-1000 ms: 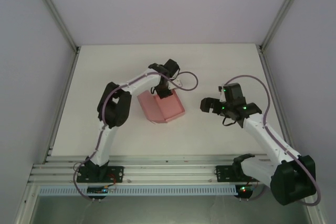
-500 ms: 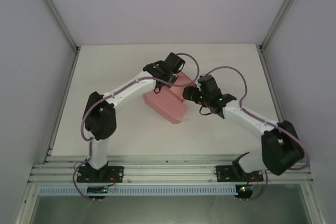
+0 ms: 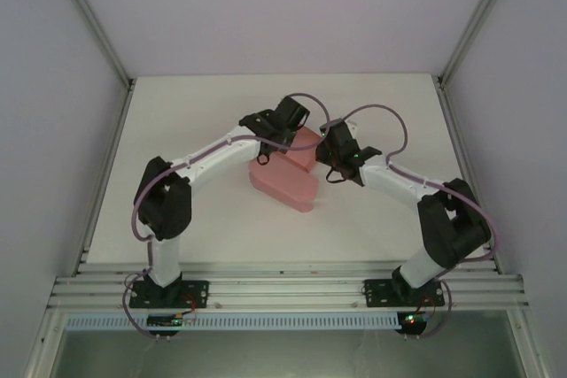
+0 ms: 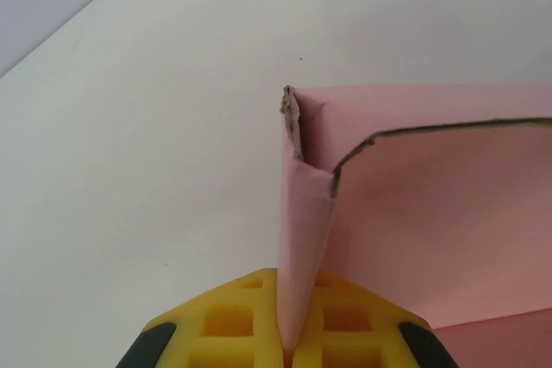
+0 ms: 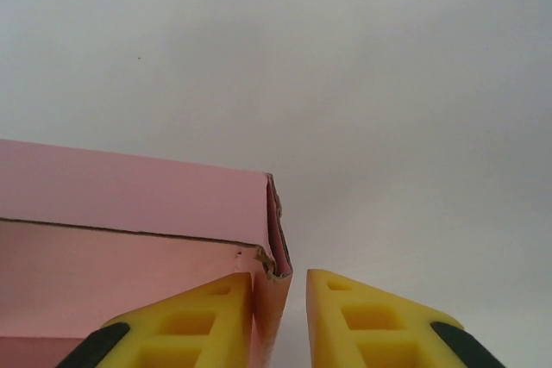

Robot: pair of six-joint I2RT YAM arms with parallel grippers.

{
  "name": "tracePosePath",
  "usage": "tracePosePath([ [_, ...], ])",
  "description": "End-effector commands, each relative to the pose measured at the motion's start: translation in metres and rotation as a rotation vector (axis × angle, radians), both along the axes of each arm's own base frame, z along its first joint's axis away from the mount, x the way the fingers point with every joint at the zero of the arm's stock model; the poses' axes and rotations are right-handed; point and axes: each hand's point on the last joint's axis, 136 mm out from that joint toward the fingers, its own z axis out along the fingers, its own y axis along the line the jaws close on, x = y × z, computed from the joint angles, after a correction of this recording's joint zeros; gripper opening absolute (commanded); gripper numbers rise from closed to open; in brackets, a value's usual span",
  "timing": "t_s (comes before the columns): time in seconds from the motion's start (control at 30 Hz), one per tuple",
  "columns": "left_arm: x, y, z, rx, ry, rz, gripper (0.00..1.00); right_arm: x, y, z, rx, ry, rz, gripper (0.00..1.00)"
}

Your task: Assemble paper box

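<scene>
The pink paper box [image 3: 285, 181] lies partly folded in the middle of the white table, with one panel raised at its far side. My left gripper [image 3: 282, 135] is shut on an upright pink side flap [image 4: 304, 239], pinched between the yellow pads [image 4: 233, 321]. My right gripper [image 3: 327, 153] straddles the box's right wall [image 5: 274, 290]. Its left pad touches the card, and a narrow gap remains at its right pad [image 5: 371, 321]. The box's inner panels [image 5: 121, 256] lie to the left of that wall.
The white table [image 3: 195, 121] spreads around the box. Pale walls with metal corner posts [image 3: 97, 33] close in the sides and back. An aluminium rail [image 3: 283, 294] with both arm bases runs along the near edge.
My right arm swung left from the table's right side to the box, and its jaws narrowed around the box's right wall. My left arm rose and lifted the side flap it holds.
</scene>
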Motion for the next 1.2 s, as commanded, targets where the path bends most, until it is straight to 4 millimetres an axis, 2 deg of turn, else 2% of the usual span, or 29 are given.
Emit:
tracePosePath([
  [0.0,0.006,-0.007,0.035,-0.154,-0.061,0.021,0.0,0.005,0.012,-0.007,0.074,-0.009,0.028,0.26],
  [0.1,0.007,-0.008,0.032,-0.156,-0.057,0.031,0.0,0.005,0.024,-0.004,0.145,-0.027,0.079,0.26],
  [0.2,0.009,-0.004,0.028,-0.135,-0.055,0.047,0.0,0.003,0.021,-0.002,0.138,-0.034,0.078,0.14],
  [0.27,0.011,-0.002,0.025,-0.114,-0.062,0.06,0.0,0.002,0.012,-0.001,0.087,-0.032,0.051,0.01],
  [0.3,0.013,0.002,0.022,-0.094,-0.071,0.074,0.0,0.003,0.005,0.001,0.045,-0.034,0.033,0.0],
  [0.37,0.021,0.018,0.018,0.0,-0.119,0.139,0.0,-0.001,-0.009,0.005,-0.047,-0.028,-0.011,0.0],
  [0.5,0.036,0.079,0.005,0.329,-0.233,0.354,0.0,-0.015,-0.028,0.017,-0.124,-0.015,-0.056,0.0],
  [0.57,0.038,0.097,-0.001,0.374,-0.218,0.408,0.0,-0.015,-0.039,0.026,-0.177,-0.04,-0.091,0.0],
  [0.67,0.039,0.108,0.005,0.364,-0.264,0.465,0.0,-0.023,-0.039,0.021,-0.17,-0.007,-0.078,0.0],
  [0.77,0.04,0.101,0.01,0.301,-0.277,0.468,0.0,-0.017,-0.032,0.022,-0.143,-0.032,-0.065,0.0],
  [0.87,0.041,0.096,0.017,0.31,-0.296,0.484,0.0,-0.016,-0.024,0.02,-0.129,-0.021,-0.039,0.0],
  [0.93,0.042,0.081,0.009,0.241,-0.219,0.423,0.0,-0.017,-0.014,0.018,-0.092,-0.019,0.0,0.0],
  [0.97,0.042,0.063,-0.003,0.17,-0.149,0.329,0.01,-0.02,-0.004,0.015,-0.051,-0.006,0.053,0.0],
  [1.03,0.032,0.031,-0.019,0.059,-0.053,0.16,0.03,-0.018,0.007,0.017,0.008,-0.022,0.09,0.1],
  [1.07,0.029,0.017,-0.019,0.007,-0.046,0.104,0.03,-0.016,0.009,0.019,0.013,-0.034,0.097,0.14],
  [1.1,0.025,0.01,-0.02,-0.007,-0.035,0.073,0.02,-0.017,0.015,0.02,0.022,-0.034,0.127,0.23],
  [1.17,0.019,0.0,-0.023,-0.013,-0.007,0.006,0.0,-0.024,0.035,0.024,0.084,-0.017,0.231,0.48],
])
